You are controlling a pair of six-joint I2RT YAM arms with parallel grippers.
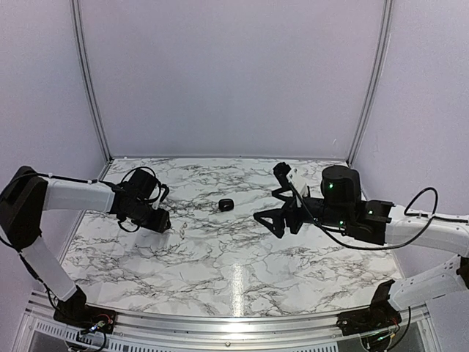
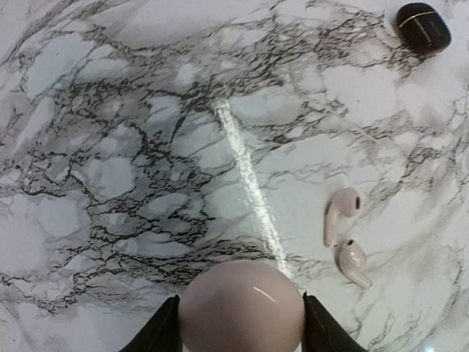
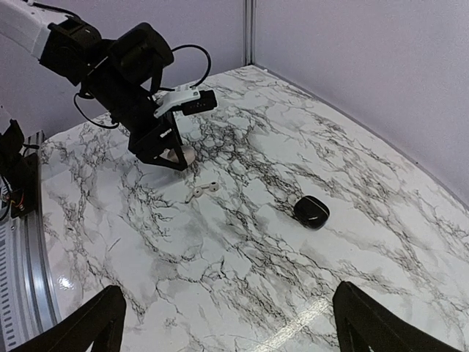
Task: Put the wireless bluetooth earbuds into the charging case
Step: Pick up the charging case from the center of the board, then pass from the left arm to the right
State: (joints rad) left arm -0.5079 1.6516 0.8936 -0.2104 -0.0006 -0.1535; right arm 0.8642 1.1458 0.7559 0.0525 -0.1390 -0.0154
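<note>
Left pincer (image 2: 240,331) is partly closed, its fingers pinching the pale pink charging case (image 2: 242,304) from both sides. The two pale earbuds (image 2: 342,216) lie on the marble counter (image 2: 110,110) just beside it, and a black pod (image 2: 423,27) sits well apart. Right pincer (image 3: 227,301) is spread wide, holding nothing.

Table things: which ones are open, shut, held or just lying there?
pink case: looks shut, held in the left gripper
left gripper: shut on the pink case
earbuds: out of the case, lying loose on the table
black case: shut, lying alone
right gripper: open, empty
</note>
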